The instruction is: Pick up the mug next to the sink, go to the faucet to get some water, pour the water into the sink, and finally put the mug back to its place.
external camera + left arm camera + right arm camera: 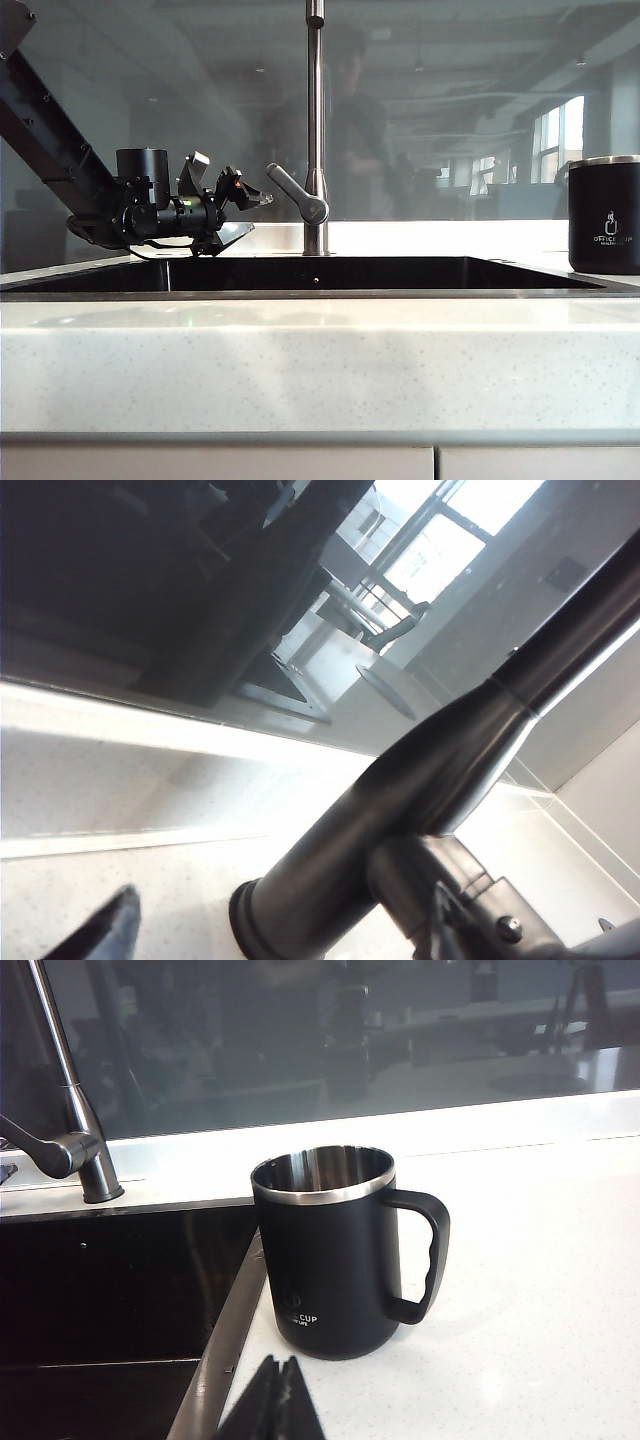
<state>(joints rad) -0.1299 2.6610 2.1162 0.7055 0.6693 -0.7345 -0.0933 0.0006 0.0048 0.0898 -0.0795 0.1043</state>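
Observation:
The black mug [604, 215] with a silver rim stands empty on the counter at the sink's right edge; in the right wrist view the mug [325, 1260] has its handle turned away from the basin. My right gripper [280, 1392] is shut and empty, a short way in front of the mug. It is out of the exterior view. The steel faucet [315, 120] rises behind the sink [300, 273], its lever [296, 193] angled left. My left gripper [250, 215] is open beside the lever's tip. In the left wrist view the faucet [430, 770] lies between the spread fingers [105, 935].
The pale speckled countertop [320, 360] runs along the front, and a glass wall [150, 80] stands behind the faucet. The left arm [45, 125] slants down from the upper left. The sink's metal rim [225, 1340] lies right beside the mug.

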